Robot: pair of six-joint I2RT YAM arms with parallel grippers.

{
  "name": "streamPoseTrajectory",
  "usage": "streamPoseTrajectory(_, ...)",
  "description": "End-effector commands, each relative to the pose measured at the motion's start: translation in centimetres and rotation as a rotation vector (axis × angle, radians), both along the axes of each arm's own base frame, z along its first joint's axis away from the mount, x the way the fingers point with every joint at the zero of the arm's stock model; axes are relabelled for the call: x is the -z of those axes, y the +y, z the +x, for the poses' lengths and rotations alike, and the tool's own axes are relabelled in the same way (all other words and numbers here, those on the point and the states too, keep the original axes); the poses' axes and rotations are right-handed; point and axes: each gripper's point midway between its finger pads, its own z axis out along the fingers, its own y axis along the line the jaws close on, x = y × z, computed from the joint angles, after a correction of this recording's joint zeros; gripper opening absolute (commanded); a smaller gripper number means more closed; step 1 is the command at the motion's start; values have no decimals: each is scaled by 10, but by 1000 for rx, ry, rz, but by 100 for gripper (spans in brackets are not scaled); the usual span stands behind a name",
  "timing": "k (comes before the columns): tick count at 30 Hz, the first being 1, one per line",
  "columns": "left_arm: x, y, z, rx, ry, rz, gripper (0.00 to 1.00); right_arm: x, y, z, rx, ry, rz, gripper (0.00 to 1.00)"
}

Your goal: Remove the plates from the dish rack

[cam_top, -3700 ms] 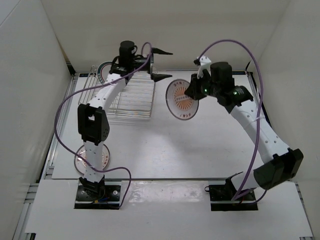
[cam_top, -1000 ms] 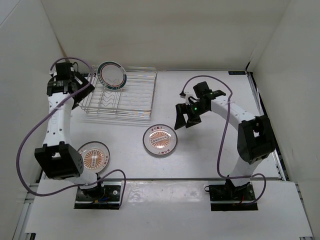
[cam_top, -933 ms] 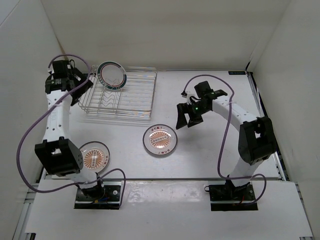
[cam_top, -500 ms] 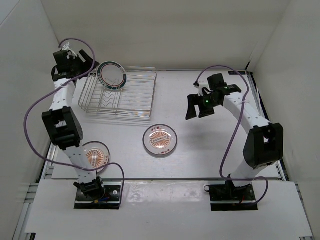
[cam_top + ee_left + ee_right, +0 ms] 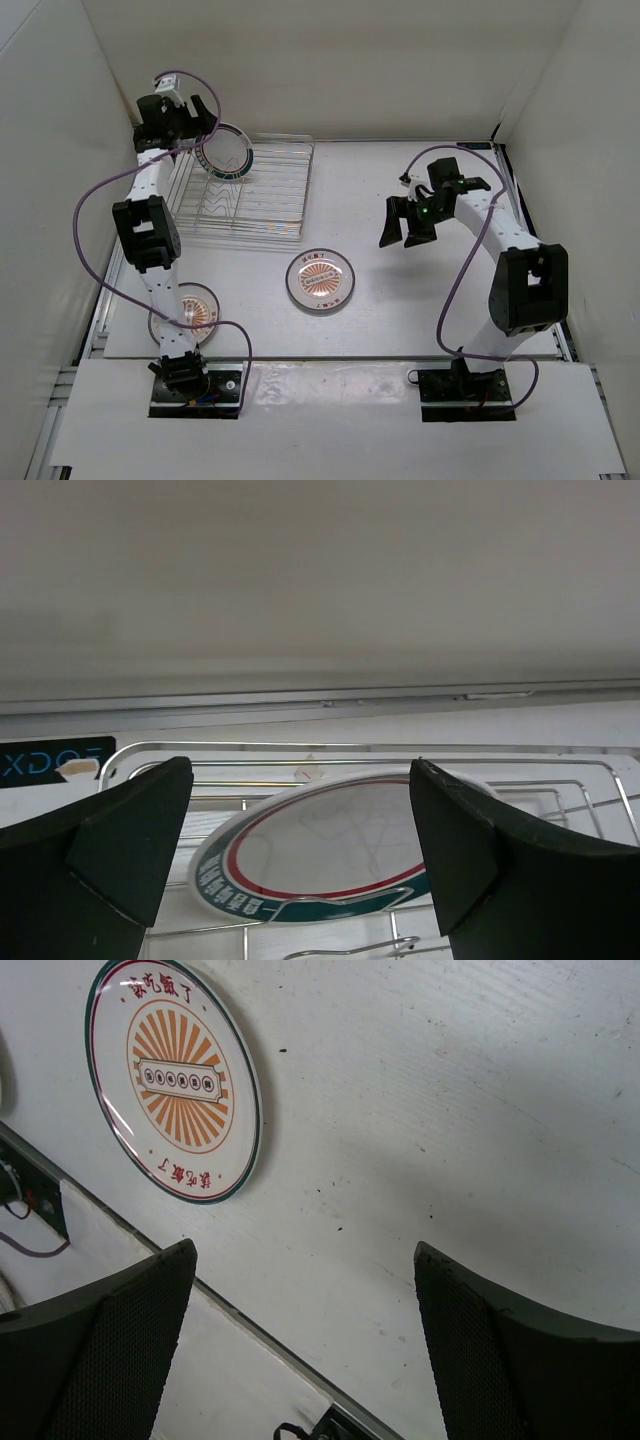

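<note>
My left end effector (image 5: 298,790) gapes empty just short of the green-rimmed plate (image 5: 330,855) propped in the dish rack (image 5: 272,205) ahead; I should centre its rim between the fingers before closing.

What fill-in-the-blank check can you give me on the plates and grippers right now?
Plates standing in the dish rack: ____.
The left gripper is ____, facing the green-rimmed plate.
The centre sunburst plate and the near-left sunburst plate lie flat on the ____.
The right gripper holds ____.
Missing words: one; open; table; nothing.
</note>
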Motion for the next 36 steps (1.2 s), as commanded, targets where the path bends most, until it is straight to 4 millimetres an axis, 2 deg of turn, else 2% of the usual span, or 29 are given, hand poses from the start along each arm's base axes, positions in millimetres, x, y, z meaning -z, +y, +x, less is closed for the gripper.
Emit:
streamPoseTrajectory(1, -31, 13, 5, 1, -96, 92, 100, -7, 3, 16, 9, -18, 53, 90)
streamPoseTrajectory(3, -31, 11, 1, 6, -97, 108, 100, -4, 2, 21, 22, -4, 66, 90)
streamPoseTrajectory(4, -10, 8, -3, 10, -56, 103, 100, -6, 4, 25, 25, -5, 81, 90)
streamPoseTrajectory(5, -14, 9, -4, -3, -66, 99, 100, -2, 3, 27, 31, 6, 83, 90)
streamPoseTrajectory(9, -4, 12, -11, -32, -39, 82, 100, 1, 1, 32, 47, 20, 89, 90)
streamPoseTrajectory(12, -5, 16, -12, -50, -36, 68, 100, 2, -1, 34, 67, 33, 104, 90)
streamPoseTrajectory(16, -9, 12, -9, -43, -67, 62, 100, 7, -3, 31, 95, 63, 119, 90)
streamPoseTrajectory(19, -3, 11, -8, -44, -56, 41, 100, 11, -5, 25, 110, 87, 126, 90)
streamPoseTrajectory(22, 4, 11, -10, -46, -42, 24, 91, 12, -7, 24, 117, 86, 124, 90)
streamPoseTrajectory(24, -2, 8, -9, -59, -64, -9, 87, 16, -10, 20, 117, 93, 117, 90)
streamPoseTrajectory(25, 11, 9, -14, -73, -37, -23, 85, 19, -13, 18, 125, 100, 109, 90)
streamPoseTrajectory(31, 10, 1, -15, -31, -44, -59, 69, 28, -21, 13, 134, 117, 88, 90)
streamPoseTrajectory(32, 13, 4, -17, -30, -40, -69, 67, 27, -22, 14, 136, 116, 88, 90)
streamPoseTrajectory(33, 7, 4, -17, -34, -53, -88, 63, 29, -23, 14, 138, 117, 86, 90)
streamPoseTrajectory(34, 14, 5, -20, -42, -38, -96, 61, 29, -23, 14, 141, 121, 87, 90)
streamPoseTrajectory(36, 7, 7, -22, -50, -56, -113, 54, 34, -24, 15, 144, 133, 86, 90)
